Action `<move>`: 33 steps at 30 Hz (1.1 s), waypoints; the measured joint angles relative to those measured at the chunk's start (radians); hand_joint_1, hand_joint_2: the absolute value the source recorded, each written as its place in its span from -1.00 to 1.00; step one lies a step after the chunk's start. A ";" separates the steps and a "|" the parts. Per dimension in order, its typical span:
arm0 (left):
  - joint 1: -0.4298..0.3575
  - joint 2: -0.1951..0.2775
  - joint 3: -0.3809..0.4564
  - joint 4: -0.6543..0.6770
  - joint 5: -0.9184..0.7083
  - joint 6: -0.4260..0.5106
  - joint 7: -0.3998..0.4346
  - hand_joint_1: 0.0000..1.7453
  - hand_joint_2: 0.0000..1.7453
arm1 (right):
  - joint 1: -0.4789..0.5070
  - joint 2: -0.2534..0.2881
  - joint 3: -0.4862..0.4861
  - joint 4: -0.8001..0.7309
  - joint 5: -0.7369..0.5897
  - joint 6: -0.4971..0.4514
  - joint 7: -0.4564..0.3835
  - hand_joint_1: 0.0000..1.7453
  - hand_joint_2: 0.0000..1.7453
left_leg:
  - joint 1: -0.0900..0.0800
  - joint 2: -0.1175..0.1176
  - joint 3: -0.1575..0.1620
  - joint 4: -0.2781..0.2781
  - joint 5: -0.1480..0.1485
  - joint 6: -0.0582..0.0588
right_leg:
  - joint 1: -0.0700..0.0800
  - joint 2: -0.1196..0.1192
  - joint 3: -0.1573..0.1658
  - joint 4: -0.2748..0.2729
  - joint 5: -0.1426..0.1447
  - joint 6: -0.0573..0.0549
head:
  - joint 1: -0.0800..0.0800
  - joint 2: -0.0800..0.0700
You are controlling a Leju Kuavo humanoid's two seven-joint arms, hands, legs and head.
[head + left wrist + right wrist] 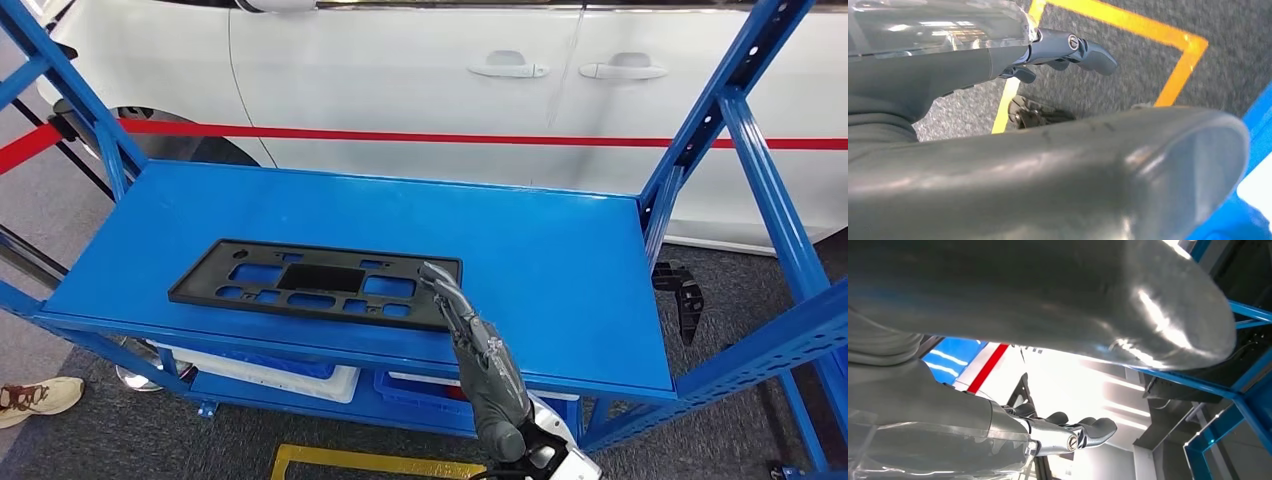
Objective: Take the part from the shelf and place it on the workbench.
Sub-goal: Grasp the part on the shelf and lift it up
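A flat black part [315,283] with many cut-out holes is seen lying flat on the top of the blue shelf [560,260], near its front edge. The right hand [478,350] is stretched out over the shelf, with its fingers held straight and close together. The fingertips are seen at the right end of the part, but it cannot be told if they touch it. Nothing is held in this hand. In the right wrist view, the fingers [1083,432] are plainly seen against bright light. The left hand [1068,52] is seen hanging over a grey floor with a yellow line [1128,25]; its fingers are curled a little and nothing is held. A white car [450,80] and a red tape [400,135] are seen behind the shelf. A shoe [35,398] is cut off at the edge.
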 joint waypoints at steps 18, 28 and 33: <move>0.002 0.006 -0.001 0.000 0.000 -0.006 -0.003 -1.00 -1.00 | 0.003 -0.002 0.007 0.018 0.010 -0.011 0.000 -1.00 -1.00 | -0.006 0.001 0.046 -0.162 0.114 0.060 | 0.004 0.000 -0.110 0.265 -0.138 0.044 | 0.003 0.000; 0.001 0.005 -0.001 0.000 0.000 -0.002 -0.005 -1.00 -1.00 | -0.003 0.000 0.007 0.047 0.035 -0.003 0.014 -1.00 -1.00 | -0.008 -0.002 0.061 -0.146 0.083 0.021 | 0.005 0.003 0.005 -0.006 0.003 0.014 | 0.002 0.000; 0.002 0.005 -0.001 0.000 -0.004 0.003 -0.005 -1.00 -1.00 | -0.031 0.021 0.021 0.112 0.095 0.030 0.109 -1.00 1.00 | 0.000 0.000 -0.054 0.095 -0.032 0.000 | 0.003 0.000 0.016 -0.014 0.001 -0.004 | 0.000 0.000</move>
